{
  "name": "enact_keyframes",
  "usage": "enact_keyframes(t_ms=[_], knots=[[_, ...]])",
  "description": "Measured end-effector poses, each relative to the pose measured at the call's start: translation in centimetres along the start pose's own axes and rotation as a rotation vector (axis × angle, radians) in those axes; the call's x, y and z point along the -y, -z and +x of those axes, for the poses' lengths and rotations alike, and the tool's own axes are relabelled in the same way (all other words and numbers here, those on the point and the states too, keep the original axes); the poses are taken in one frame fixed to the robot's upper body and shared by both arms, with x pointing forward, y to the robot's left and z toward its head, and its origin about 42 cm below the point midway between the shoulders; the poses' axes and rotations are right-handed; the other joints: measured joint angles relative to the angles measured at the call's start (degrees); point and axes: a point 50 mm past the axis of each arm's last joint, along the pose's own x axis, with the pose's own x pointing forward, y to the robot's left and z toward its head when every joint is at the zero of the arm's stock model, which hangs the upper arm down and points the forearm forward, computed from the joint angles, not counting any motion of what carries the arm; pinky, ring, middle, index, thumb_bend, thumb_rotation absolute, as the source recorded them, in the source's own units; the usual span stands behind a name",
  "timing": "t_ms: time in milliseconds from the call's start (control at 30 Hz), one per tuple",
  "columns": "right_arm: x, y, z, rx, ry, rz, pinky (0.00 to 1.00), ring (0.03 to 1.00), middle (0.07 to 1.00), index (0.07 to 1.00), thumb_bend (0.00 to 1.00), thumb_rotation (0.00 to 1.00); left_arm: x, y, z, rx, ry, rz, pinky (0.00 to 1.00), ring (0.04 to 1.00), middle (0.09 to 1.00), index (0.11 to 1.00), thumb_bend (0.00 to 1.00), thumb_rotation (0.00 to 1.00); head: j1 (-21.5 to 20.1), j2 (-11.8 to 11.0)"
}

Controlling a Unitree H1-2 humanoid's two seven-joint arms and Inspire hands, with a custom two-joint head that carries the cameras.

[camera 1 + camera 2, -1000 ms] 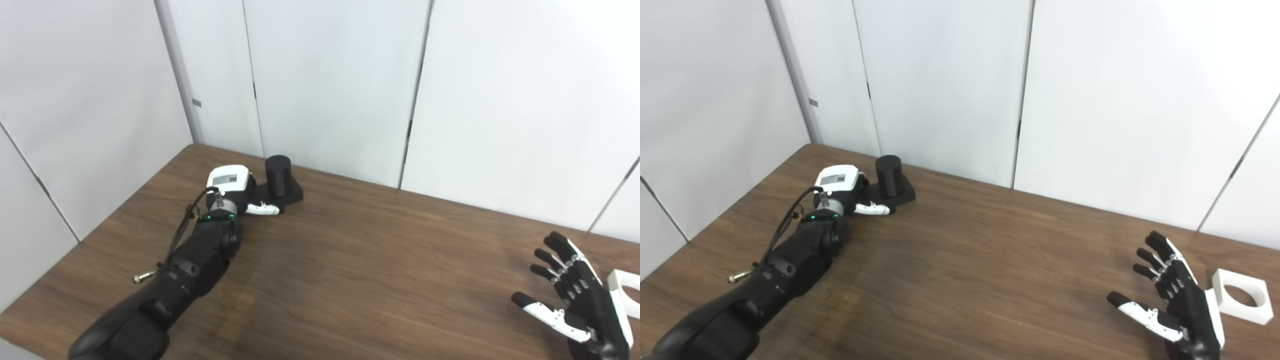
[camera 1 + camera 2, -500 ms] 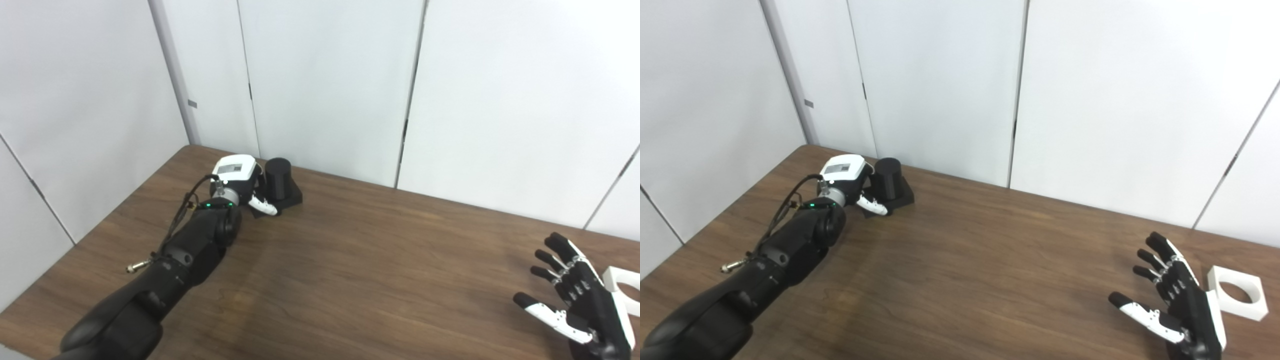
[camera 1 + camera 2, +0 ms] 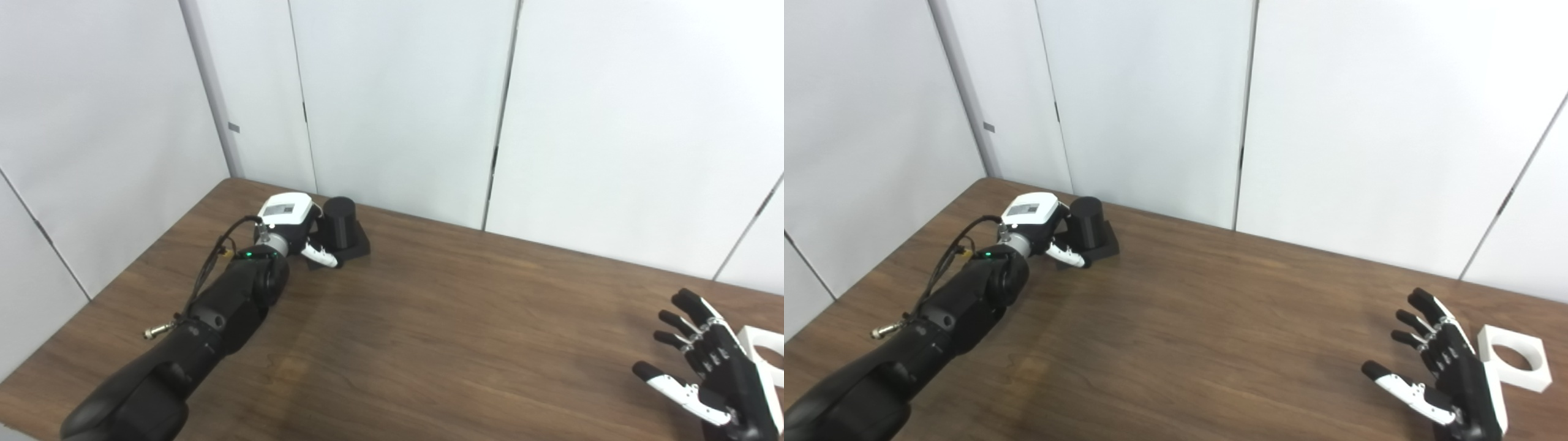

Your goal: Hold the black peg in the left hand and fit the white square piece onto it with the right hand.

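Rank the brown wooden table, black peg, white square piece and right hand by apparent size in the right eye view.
1. Brown wooden table
2. Right hand, though nearness to the camera enlarges it
3. Black peg on its base and the white square piece with a round hole look alike; not ranked.

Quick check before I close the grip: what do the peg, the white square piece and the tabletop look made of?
Black peg: matte, uniform black, probably plastic. White square piece: matte white, crisp edges around a round hole, likely plastic. Table: brown wood grain with faint sheen, wood or laminate.
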Motion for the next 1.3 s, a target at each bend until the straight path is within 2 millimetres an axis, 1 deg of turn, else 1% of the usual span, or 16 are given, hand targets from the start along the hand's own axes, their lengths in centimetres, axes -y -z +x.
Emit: enact_keyframes(t_ms=[200, 367, 500, 600, 733, 867, 967, 1100, 1300], knots=[[0.0, 0.0, 0.0, 0.000, 0.000, 0.000, 0.70, 0.814, 0.874, 0.846, 0.52, 0.22, 0.2, -0.3, -1.0, 0.089, 0.006, -0.031, 0.80, 0.841, 0.822, 0.482, 0.52, 0.06, -0.1, 0.0], [0.0, 0.0, 0.0, 0.000, 0.000, 0.001, 0.69, 0.814, 0.872, 0.844, 0.54, 0.26, 0.9, -1.2, -2.1, 0.199, 0.024, -0.079, 0.78, 0.846, 0.833, 0.483, 0.52, 0.06, -0.6, 0.2], [0.0, 0.0, -0.1, -0.001, 0.000, 0.000, 0.69, 0.814, 0.874, 0.845, 0.54, 0.27, 1.2, -2.3, -2.9, 0.309, 0.070, -0.123, 0.77, 0.859, 0.836, 0.483, 0.52, 0.06, -0.9, 0.4], [0.0, 0.0, 0.0, -0.001, -0.001, 0.000, 0.69, 0.810, 0.872, 0.835, 0.55, 0.26, 1.8, -3.9, -3.6, 0.403, 0.091, -0.157, 0.75, 0.855, 0.829, 0.483, 0.52, 0.06, -1.1, 0.5], [0.0, 0.0, 0.0, 0.001, 0.008, -0.002, 0.68, 0.804, 0.866, 0.836, 0.56, 0.28, 2.7, -5.3, -4.3, 0.522, 0.084, -0.176, 0.78, 0.877, 0.841, 0.483, 0.53, 0.06, -1.4, 0.8], [0.0, 0.0, 0.0, 0.002, 0.010, -0.006, 0.69, 0.808, 0.866, 0.841, 0.56, 0.30, 3.0, -6.2, -4.8, 0.606, 0.089, -0.172, 0.78, 0.875, 0.840, 0.483, 0.53, 0.06, -1.5, 0.9], [0.0, 0.0, 0.0, 0.002, 0.011, -0.001, 0.70, 0.816, 0.870, 0.844, 0.56, 0.29, 3.1, -7.2, -5.4, 0.655, 0.112, -0.154, 0.81, 0.884, 0.849, 0.483, 0.52, 0.06, -1.9, 1.1], [0.0, -0.1, 0.0, 0.004, 0.012, 0.001, 0.70, 0.815, 0.873, 0.846, 0.57, 0.30, 3.5, -9.1, -6.1, 0.740, 0.127, -0.131, 0.80, 0.867, 0.838, 0.482, 0.52, 0.06, -2.4, 1.2], [0.0, -0.1, 0.0, 0.005, 0.012, 0.001, 0.69, 0.813, 0.865, 0.835, 0.56, 0.27, 4.6, -12.4, -7.2, 0.850, 0.124, -0.138, 0.78, 0.859, 0.827, 0.484, 0.52, 0.06, -4.0, 1.8]])
